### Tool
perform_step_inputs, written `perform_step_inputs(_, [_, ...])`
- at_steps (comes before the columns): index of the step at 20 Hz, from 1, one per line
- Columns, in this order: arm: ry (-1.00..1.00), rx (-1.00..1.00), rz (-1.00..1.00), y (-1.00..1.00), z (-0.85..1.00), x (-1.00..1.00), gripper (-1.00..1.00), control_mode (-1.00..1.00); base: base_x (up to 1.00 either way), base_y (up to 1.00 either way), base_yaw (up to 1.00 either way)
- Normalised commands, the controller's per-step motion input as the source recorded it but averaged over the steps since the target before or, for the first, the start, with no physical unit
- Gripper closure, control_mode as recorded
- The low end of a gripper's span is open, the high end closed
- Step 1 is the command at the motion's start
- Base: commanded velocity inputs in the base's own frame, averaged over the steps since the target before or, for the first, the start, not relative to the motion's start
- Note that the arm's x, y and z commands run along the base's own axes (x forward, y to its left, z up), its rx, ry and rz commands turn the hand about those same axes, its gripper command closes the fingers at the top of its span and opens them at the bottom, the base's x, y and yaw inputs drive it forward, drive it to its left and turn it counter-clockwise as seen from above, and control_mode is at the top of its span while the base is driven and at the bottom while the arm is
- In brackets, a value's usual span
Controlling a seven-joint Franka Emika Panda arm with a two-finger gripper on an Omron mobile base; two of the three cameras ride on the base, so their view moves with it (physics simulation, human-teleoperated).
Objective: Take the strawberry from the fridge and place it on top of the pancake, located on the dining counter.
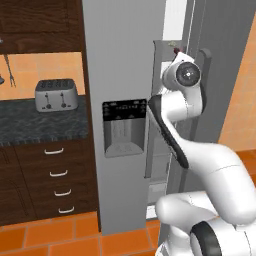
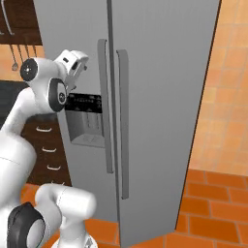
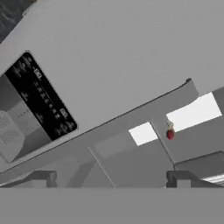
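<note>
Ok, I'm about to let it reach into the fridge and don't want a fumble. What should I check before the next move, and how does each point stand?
1. Fridge door open enough to reach in: ok in the left base view and hand view, a gap shows the shelves.
2. Strawberry in sight: ok, a small red berry on an inner shelf.
3. Gripper open and empty: ok, nothing between the fingertips.
4. Gripper lined up with the strawberry: not ok, the berry sits off to one side in the hand view.
5. Clear path past the door edge: cannot tell.
</note>
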Motion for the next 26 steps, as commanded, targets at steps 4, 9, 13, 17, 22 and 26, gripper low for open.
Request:
perform_step_inputs(4, [0.1,-0.19,-0.31,-0.06,-0.41,0.78,-1.0,-1.0,0.0,0.0,0.0])
perform_step_inputs(9, [0.04,-0.05,-0.15,-0.27,-0.11,0.58,-1.0,-1.0,0.0,0.0,0.0])
perform_step_inputs(13, [0.04,-0.01,0.0,-0.11,-0.09,0.63,-1.0,-1.0,0.0,0.0,0.0])
perform_step_inputs(17, [0.0,0.0,0.02,-0.26,-0.01,0.47,-1.0,-1.0,0.0,0.0,0.0])
perform_step_inputs(22, [0.01,0.0,0.03,-0.12,-0.09,0.5,-1.0,-1.0,0.0,0.0,0.0])
perform_step_inputs(26, [0.0,0.0,0.03,-0.28,0.0,0.32,-1.0,-1.0,0.0,0.0,0.0])
